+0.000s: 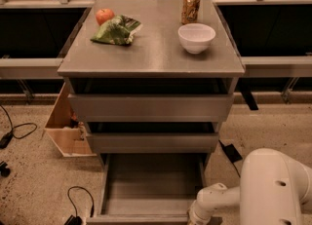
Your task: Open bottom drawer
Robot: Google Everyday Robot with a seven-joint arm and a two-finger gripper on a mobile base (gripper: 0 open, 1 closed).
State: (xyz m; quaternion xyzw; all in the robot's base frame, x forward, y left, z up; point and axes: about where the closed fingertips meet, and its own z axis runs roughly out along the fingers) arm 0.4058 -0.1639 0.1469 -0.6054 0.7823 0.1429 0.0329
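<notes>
Bottom drawer: lowest of three in the grey cabinet. It is pulled out toward the near side, and the grey floor of its shallow tray is in plain view. Its front lip sits at the near edge of the view.

Gripper: at the near right corner of the drawer's front, mostly cut off by the view's edge. Cannot tell whether it is spread or closed.

Arm: a bulky white link fills the near right. A thinner white forearm runs left and downward from it to the wrist at the drawer corner.

Middle drawer and top drawer: each has a dark gap above its front.

Cabinet top:
- Far left: apple, with a green bag just beside it.
- Far right: can, with a white bowl nearer than it.

Floor, left of the cabinet: wooden box, and a black cable nearer.
</notes>
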